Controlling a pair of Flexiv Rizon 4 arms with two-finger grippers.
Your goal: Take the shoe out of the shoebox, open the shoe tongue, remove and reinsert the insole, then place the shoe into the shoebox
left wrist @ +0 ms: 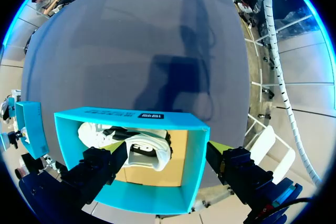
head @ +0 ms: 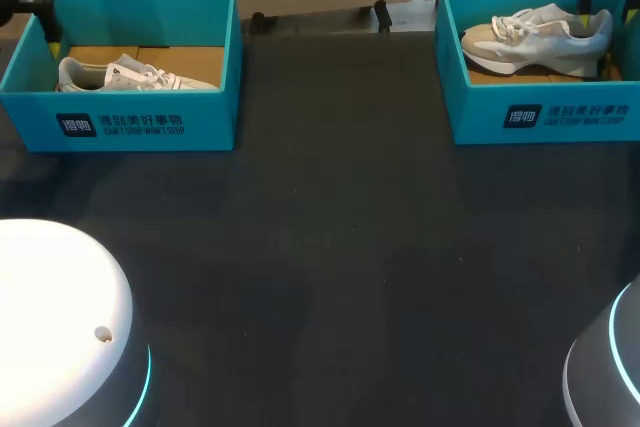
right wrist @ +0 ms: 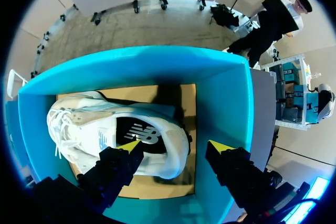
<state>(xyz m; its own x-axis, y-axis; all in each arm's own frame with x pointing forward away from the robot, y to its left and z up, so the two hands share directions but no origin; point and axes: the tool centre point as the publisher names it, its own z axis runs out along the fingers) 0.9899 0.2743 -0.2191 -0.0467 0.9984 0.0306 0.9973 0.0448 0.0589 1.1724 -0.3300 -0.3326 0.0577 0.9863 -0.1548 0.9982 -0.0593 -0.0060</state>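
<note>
The right gripper (right wrist: 175, 148) hangs spread wide over the right shoebox (right wrist: 220, 98), at 1 o'clock on the table. The shoe (right wrist: 105, 129) lies inside, heel under the fingers, long axis 9 to 3. The left gripper (left wrist: 169, 156), also spread, hovers over the left shoebox (left wrist: 131, 115).

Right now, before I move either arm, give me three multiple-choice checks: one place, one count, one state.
1. Where is the right-hand shoe? A on the table; B in the right shoebox; C in a pincer.
2. How many shoeboxes? A one; B two; C three.
3. The right pincer is: A open; B shut on the shoe; C shut on the box wall.
Answers: B, box walls surround it; B, the left shoebox plus the right one; A, its fingers stand apart, clamping nothing.
</note>
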